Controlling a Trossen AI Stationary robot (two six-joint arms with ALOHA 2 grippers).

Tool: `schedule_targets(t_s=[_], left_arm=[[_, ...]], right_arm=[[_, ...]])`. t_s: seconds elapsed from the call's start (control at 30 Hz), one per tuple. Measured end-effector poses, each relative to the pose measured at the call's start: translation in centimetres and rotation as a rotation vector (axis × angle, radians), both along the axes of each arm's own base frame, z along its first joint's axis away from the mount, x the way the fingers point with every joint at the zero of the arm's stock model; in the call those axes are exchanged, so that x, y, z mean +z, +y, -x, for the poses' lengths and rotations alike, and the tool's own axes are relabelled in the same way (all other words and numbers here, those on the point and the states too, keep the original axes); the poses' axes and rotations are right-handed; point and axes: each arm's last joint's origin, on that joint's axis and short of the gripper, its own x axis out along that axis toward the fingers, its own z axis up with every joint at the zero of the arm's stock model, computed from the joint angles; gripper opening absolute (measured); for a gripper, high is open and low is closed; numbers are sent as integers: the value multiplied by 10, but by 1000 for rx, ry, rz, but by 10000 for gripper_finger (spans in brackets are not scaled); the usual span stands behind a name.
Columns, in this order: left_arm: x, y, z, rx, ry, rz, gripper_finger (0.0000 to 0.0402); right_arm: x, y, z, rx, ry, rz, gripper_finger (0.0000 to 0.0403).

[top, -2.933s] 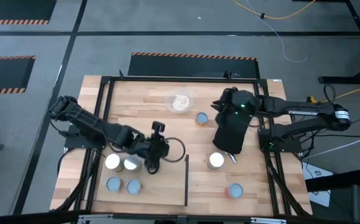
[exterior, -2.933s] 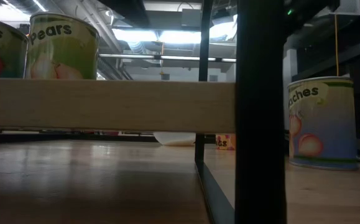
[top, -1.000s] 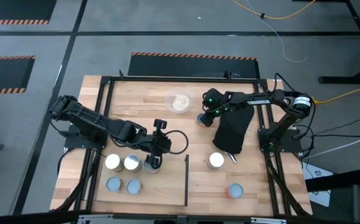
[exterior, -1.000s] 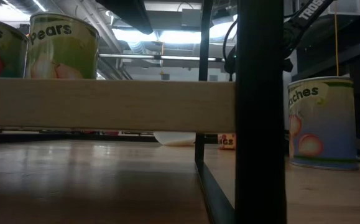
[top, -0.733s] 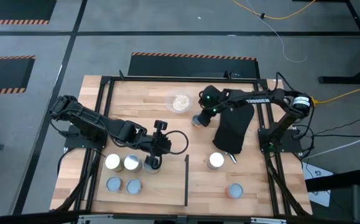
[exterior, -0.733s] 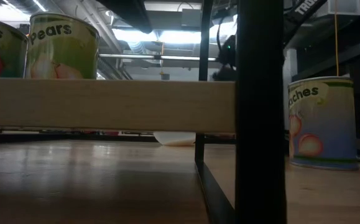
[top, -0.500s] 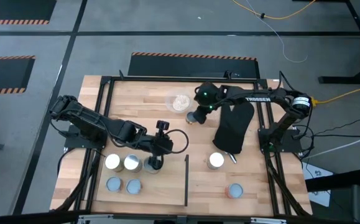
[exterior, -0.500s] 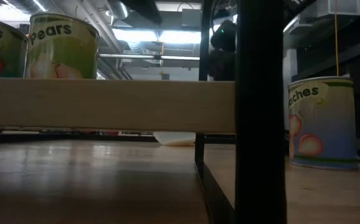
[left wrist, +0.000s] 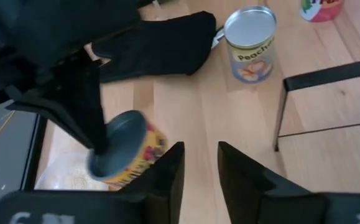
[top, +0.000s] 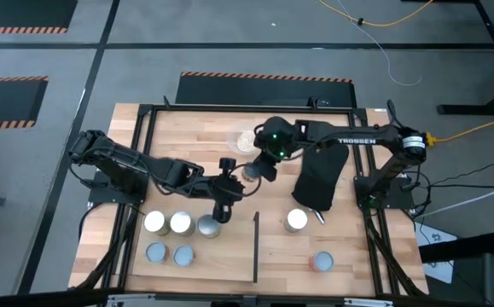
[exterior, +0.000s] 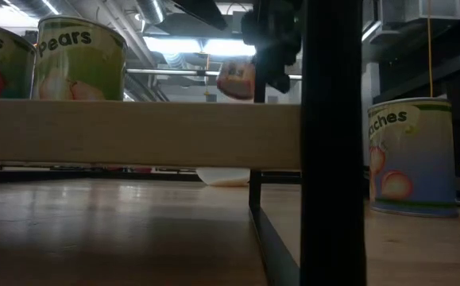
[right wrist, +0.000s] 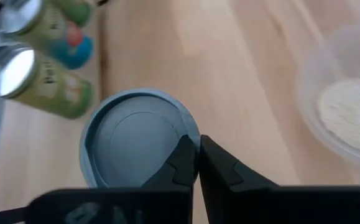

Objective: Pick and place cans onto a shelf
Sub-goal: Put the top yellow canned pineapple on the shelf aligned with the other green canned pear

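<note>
Grey flooring with orange-and-black striped mats is surrounding a light butcher-block table [top: 187, 136] framed in black rails; yellow and white cables are trailing across the floor beyond it, and the low view is looking past the shelf [exterior: 134, 135] into a room of ceiling pipes and strip lights. Five cans [top: 181, 224] are standing on the shelf at the table's near left, three in one row and two in front; a thin black strip [top: 256, 247] is marking its right edge. Right of that strip, a white-topped can [top: 296, 220] is sitting beside a black oven mitt [top: 319, 175], and a blue-topped can [top: 322, 261] is sitting nearer the front edge. A clear bowl [top: 247, 139] of beige grains is resting toward the back. The right gripper [top: 260, 168] is reaching across mid-table, its fingers pinching the rim of a blue-lidded can [right wrist: 139, 149] and holding it clear of the wood; the left gripper [top: 222, 205] is hanging just beside it above the shelf's back row, fingers [left wrist: 167, 177] a narrow gap apart and holding nothing.
</note>
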Motion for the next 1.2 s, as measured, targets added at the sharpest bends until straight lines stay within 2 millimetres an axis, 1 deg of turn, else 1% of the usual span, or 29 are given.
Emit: schedule_targets(t_s=[0.17, 0.43, 0.57, 0.83, 1.2], left_arm=[[3, 1, -3, -29, -32, -30, 109], [6, 0, -5, -49, -61, -29, 112], [5, -1, -5, -92, -53, 7, 112], [4, -4, -5, -153, -35, 69, 112], [2, -3, -3, -126, -16, 108, 112]], right_arm=[[6, 18, -4, 70, -23, 21, 13], [6, 37, -6, 157, -32, 55, 15], [7, 44, -7, 194, -54, 75, 16], [9, 48, -10, 204, -89, 80, 16], [11, 48, -11, 203, -105, 42, 17]])
